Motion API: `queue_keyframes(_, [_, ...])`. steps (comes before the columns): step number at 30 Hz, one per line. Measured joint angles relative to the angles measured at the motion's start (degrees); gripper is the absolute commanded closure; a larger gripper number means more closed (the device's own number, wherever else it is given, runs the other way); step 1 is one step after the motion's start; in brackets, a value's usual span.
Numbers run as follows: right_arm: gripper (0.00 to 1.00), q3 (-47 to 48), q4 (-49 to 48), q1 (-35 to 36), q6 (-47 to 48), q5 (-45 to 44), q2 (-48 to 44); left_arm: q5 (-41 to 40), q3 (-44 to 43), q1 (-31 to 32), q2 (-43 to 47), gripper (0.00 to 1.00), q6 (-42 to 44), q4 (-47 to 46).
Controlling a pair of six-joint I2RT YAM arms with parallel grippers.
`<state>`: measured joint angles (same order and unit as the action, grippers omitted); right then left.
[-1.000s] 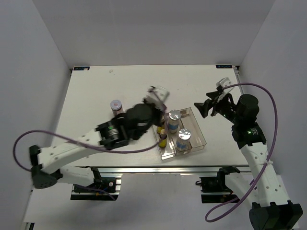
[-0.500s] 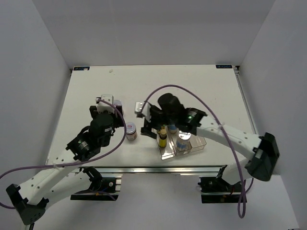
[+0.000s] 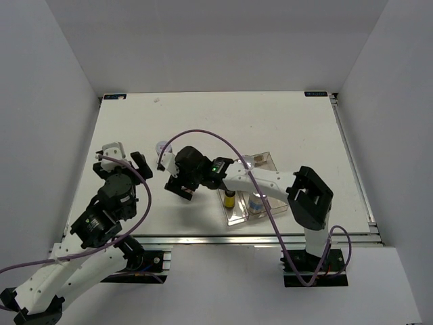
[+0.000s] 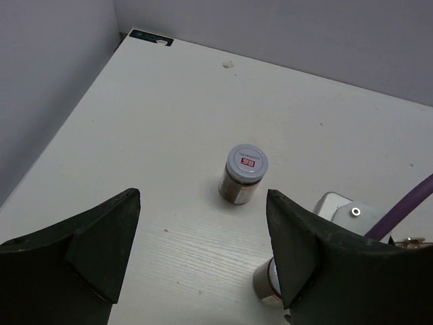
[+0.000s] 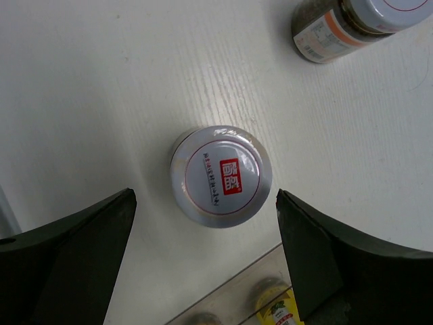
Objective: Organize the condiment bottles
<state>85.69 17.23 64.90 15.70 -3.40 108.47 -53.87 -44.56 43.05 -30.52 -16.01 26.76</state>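
Observation:
Two short brown jars with silver lids stand left of the clear tray. One jar sits upright directly below my right gripper, whose open fingers flank it without touching. In the top view that gripper covers it. The other jar stands farther back. My left gripper is open and empty, short of both jars; the nearer jar peeks out behind its right finger. A thin yellow bottle and a white bottle stand in the tray.
The right arm stretches across the tray from the right. Its white wrist part and purple cable show at the right of the left wrist view. Grey walls close the table at the left and back.
The left arm drew back from the tray to the left and its jaws opened. The right arm swung from the right side across the tray to above a jar.

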Motion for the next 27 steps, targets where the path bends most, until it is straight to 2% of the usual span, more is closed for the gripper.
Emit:
queue_keyframes(10, [0.12,6.1,0.8,0.0,-4.9,-3.1,7.5,-4.3,0.1,-0.2,0.6,0.15,-2.2,1.3])
queue_keyframes(12, [0.15,6.3,1.0,0.0,-5.3,-3.3,8.8,-4.4,0.1,-0.3,0.8,0.15,-2.3,1.4])
queue_keyframes(16, [0.27,6.3,2.2,-0.2,-6.2,-3.9,10.0,-4.7,0.2,-0.3,1.5,0.15,-2.4,1.5])
queue_keyframes(18, [0.42,6.3,2.5,-0.4,-6.4,-3.5,10.1,-5.0,0.2,-0.3,2.1,0.15,-2.4,1.5])
queue_keyframes(19, [0.55,6.4,2.4,-0.5,-6.8,-2.8,10.0,-5.1,0.2,-0.3,2.3,0.15,-2.4,1.5])
queue_keyframes(21, [0.73,6.5,2.3,-0.8,-6.9,-2.3,10.0,-5.3,0.3,-0.3,2.6,0.15,-2.4,1.5])
queue_keyframes(22, [0.73,6.5,2.4,-0.9,-6.9,-1.8,10.0,-5.4,0.3,-0.3,2.8,0.15,-2.4,1.5])
queue_keyframes(24, [0.82,6.5,2.4,-1.3,-6.7,-0.7,10.0,-5.6,0.3,-0.4,3.0,0.15,-2.4,1.5])
queue_keyframes(25, [0.90,6.5,2.4,-1.5,-6.6,-0.1,10.0,-5.6,0.3,-0.4,3.0,0.15,-2.5,1.5])
queue_keyframes(27, [0.95,6.5,2.7,-1.9,-6.3,1.2,9.8,-5.6,0.3,-0.4,3.2,0.15,-2.5,1.5])
